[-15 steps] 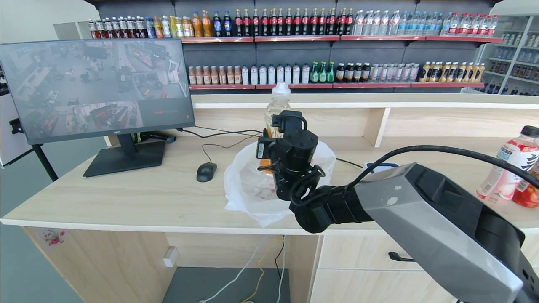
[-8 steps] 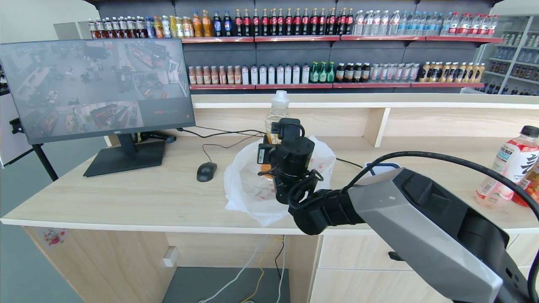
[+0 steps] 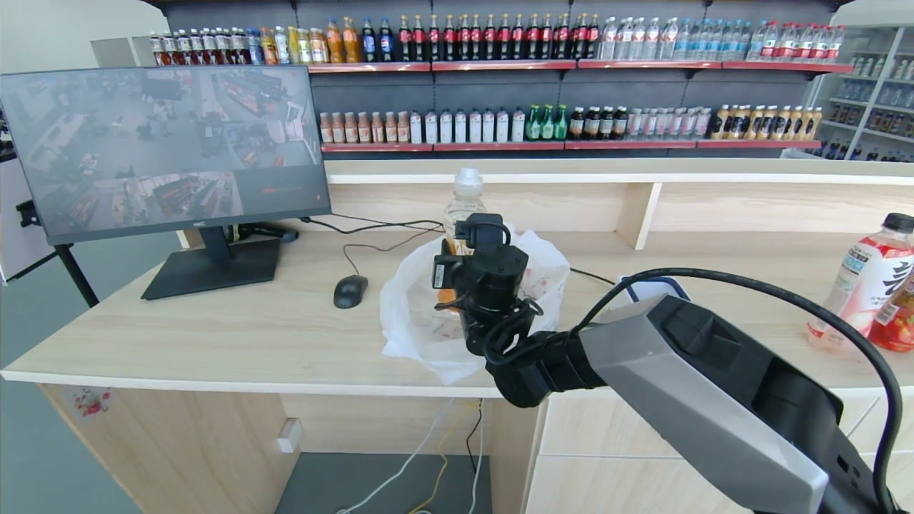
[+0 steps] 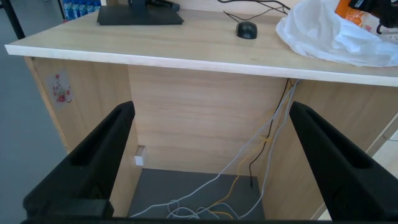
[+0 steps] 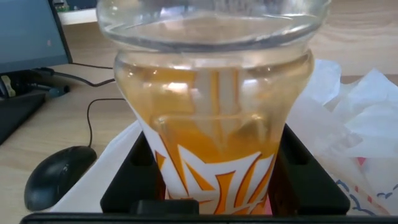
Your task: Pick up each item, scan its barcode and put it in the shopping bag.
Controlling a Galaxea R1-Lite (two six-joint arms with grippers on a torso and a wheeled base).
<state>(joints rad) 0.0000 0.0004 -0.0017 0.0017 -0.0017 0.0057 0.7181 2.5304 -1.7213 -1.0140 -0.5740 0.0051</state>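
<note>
The orange-drink bottle (image 3: 463,200) is found lower than a second ago: its white cap, then just above the back ledge, is now about level with it. The right tool (image 3: 457,250) has been brought down with it and shifted slightly toward the robot's left. The bottle is kept upright, clamped at its lower body between the dark fingers of the right tool (image 5: 214,180), directly over the open mouth of the white shopping bag (image 3: 414,314) on the bench (image 3: 214,335). Whether its base has already been passed below the bag's rim cannot be told, since the base is hidden by the wrist.

From this descent, scanning is judged to be over for this item and bagging to be under way; release is best withheld until the base is inside the bag.

The left tool (image 4: 211,168) is held wide apart and empty, low in front of the bench. Further bottles (image 3: 860,278) at the bench's right end are left to be handled.
</note>
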